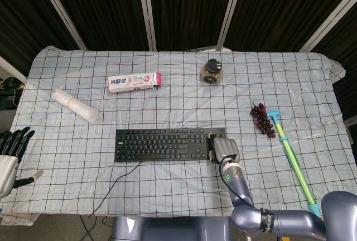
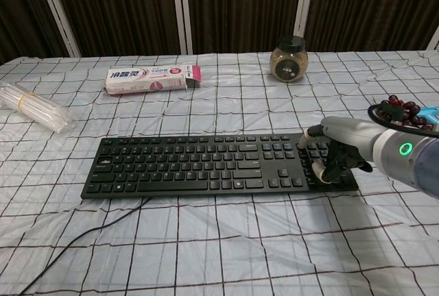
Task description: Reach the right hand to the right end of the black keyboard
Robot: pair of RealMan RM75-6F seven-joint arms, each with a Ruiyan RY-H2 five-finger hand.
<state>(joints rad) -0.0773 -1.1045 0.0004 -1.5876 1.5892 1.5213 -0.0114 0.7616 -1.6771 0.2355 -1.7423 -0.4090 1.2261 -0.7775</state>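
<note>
**Right hand rests on the right end of the keyboard**

Where the table edge is nearest the robot, the left hand (image 1: 10, 154) hangs over the left edge of the cloth. Its dark fingers are straight and a little apart, and it holds nothing. Only the head view shows it, and its lower part is cut off by the edge of the picture.

A thin black cable (image 2: 82, 241) runs from the keyboard's left end toward the near edge of the table.

The right hand (image 2: 336, 153) lies on the right end of the black keyboard (image 2: 206, 166), over the number keys. Its fingers are curled down and their tips touch the keys. The thumb (image 2: 306, 138) sticks out to the left, over the keys. The hand does not grip anything. From above, the hand hides the keys under it, so I cannot tell which ones it touches.

The keyboard lies flat in the middle of the checked cloth (image 1: 167, 185).

To the right are a bunch of dark grapes (image 1: 261, 119) and a long green and blue stick (image 1: 293, 160). To the left lies a clear bundle (image 1: 74, 105) that is hard to make out.

Farther back lie a pink and white box (image 1: 134, 81) and a small jar (image 1: 212, 71) with a black lid.
</note>
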